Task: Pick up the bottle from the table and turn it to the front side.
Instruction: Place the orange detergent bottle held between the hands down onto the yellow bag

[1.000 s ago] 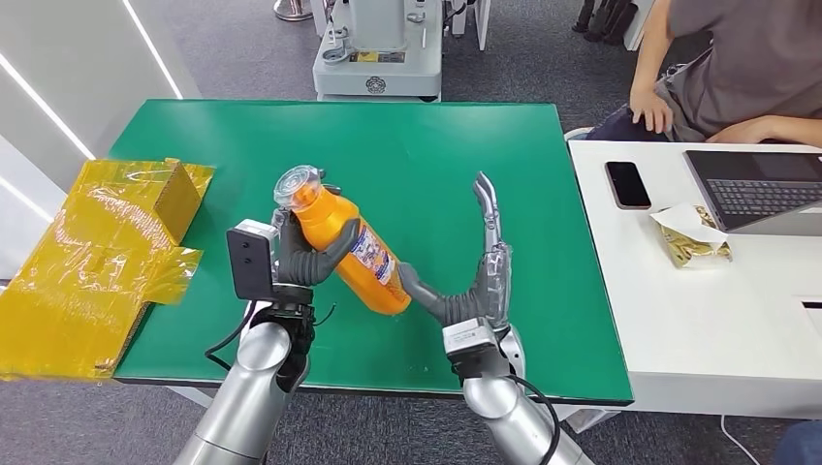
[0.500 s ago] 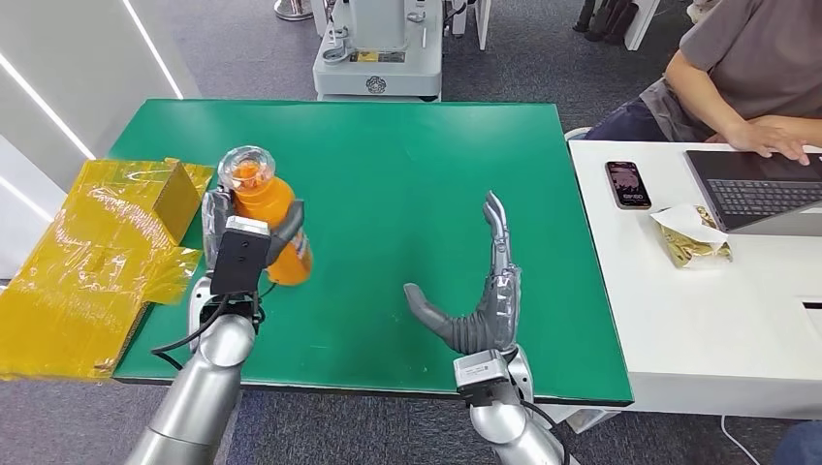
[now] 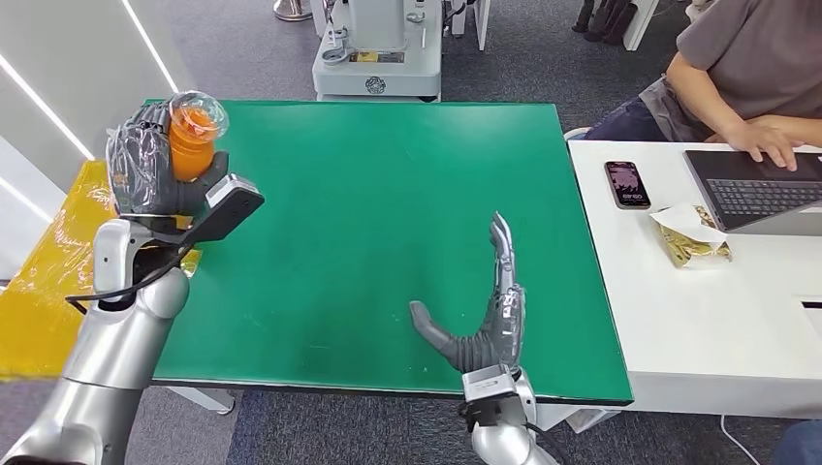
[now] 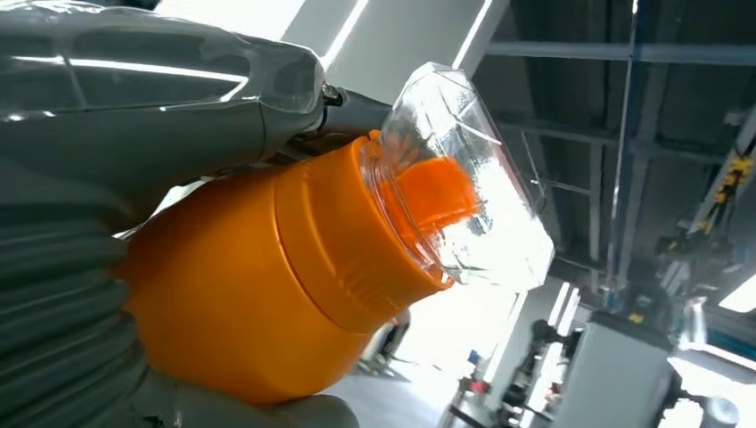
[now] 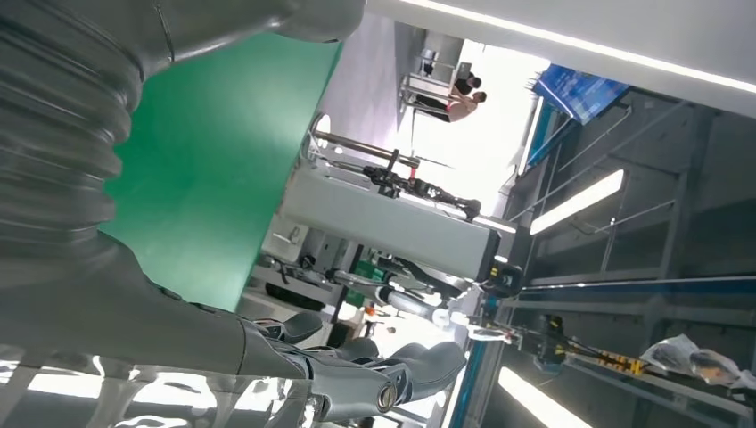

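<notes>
fingers (image 3: 145, 165) of the left hand (image 3: 160, 179) are wrapping round the orange bottle (image 3: 189, 140), holding it up off the green surface (image 3: 388, 194), while the right hand (image 3: 485, 325) is hovering spread and empty, so turning one-handed is risking a slip, i reckon.

A green table (image 3: 388, 194) carries crumpled yellow wrapping (image 3: 58, 262) at its left edge, overhanging the side.

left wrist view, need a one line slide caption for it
Left hand grips the orange bottle, its clear cap pointing away from the wrist camera.
</notes>
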